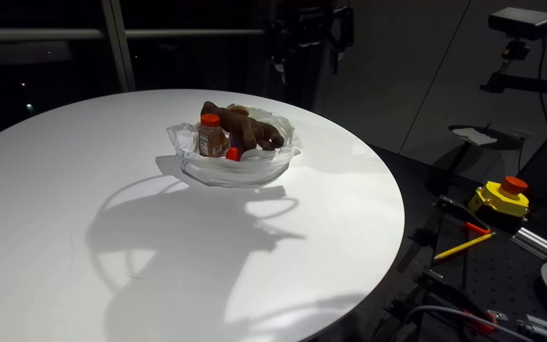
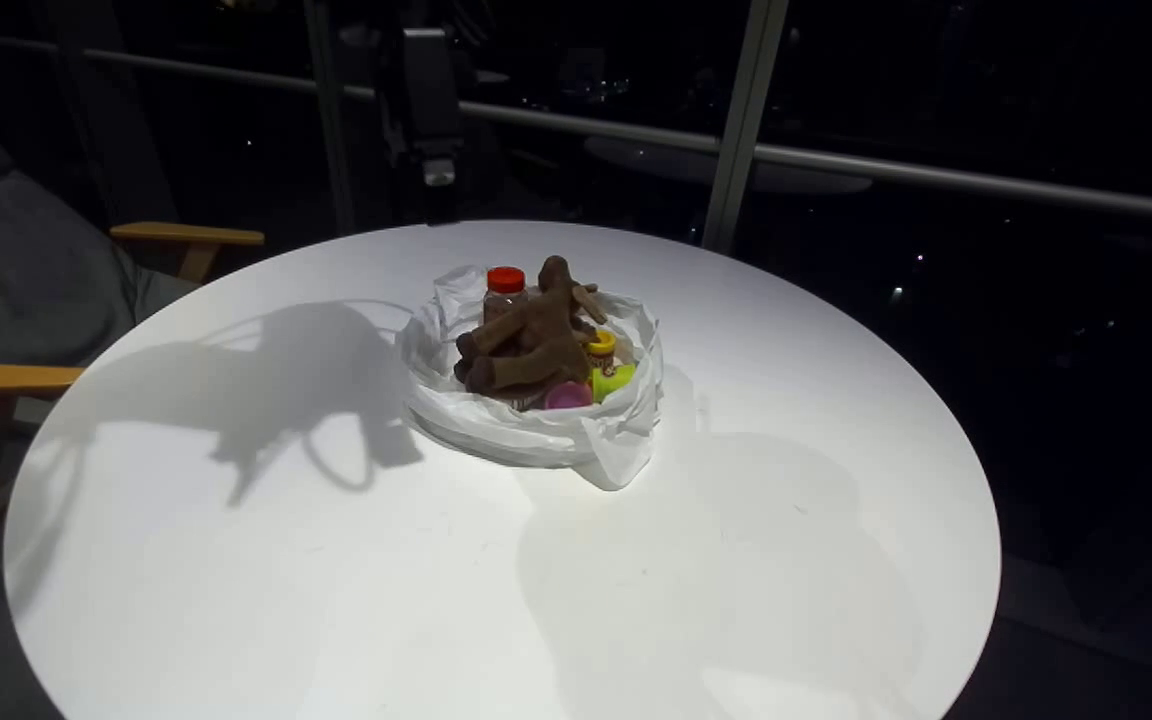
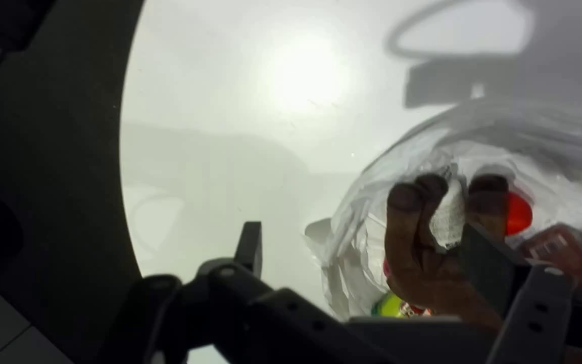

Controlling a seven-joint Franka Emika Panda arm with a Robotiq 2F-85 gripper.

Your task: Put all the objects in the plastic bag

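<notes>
Round and smooth, the worktop (image 1: 112, 128) is bearing a crinkled plastic bag (image 1: 235, 172) cradling a plush toy (image 1: 240, 122) and red-lidded jar (image 1: 211, 137), spread jaws hanging above.

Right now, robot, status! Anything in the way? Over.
Gripper open, empty. Jar and plush in bag. Nothing seen blocking; plush hides part of bag.

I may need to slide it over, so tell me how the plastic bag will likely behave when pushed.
The plastic bag will probably crumple at the rim first: its film looks thin and wrinkled. It may resist sliding somewhat, with the brown plush toy and more inside. The red-lidded jar stands roughly upright in it, so a sharp shove might tip it.
</notes>
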